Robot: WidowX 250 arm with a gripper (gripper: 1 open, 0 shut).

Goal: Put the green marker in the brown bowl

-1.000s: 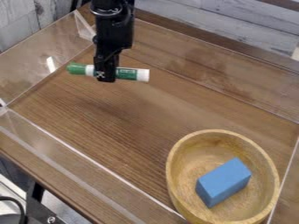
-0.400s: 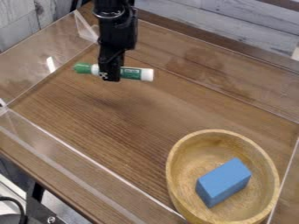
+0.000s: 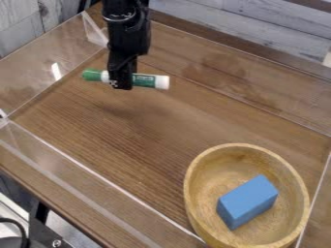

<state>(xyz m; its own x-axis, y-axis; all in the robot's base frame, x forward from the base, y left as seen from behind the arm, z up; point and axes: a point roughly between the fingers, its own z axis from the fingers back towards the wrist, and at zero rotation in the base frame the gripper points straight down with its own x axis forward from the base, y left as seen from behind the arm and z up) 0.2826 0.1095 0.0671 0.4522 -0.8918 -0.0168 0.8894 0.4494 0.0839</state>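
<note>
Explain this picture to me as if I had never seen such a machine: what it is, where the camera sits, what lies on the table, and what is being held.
The black thing at the top is a robot arm ending in a gripper, a two-fingered clamp that points straight down. There is one picture, taken from a camera above and in front of the table, looking down at an angle. The wooden table has clear plastic walls around it. The gripper's fingers are closed across the middle of a green marker lying sideways at the surface; whether it is lifted yet is hard to tell. At the lower right sits a brown bowl with a blue block inside it.
</note>
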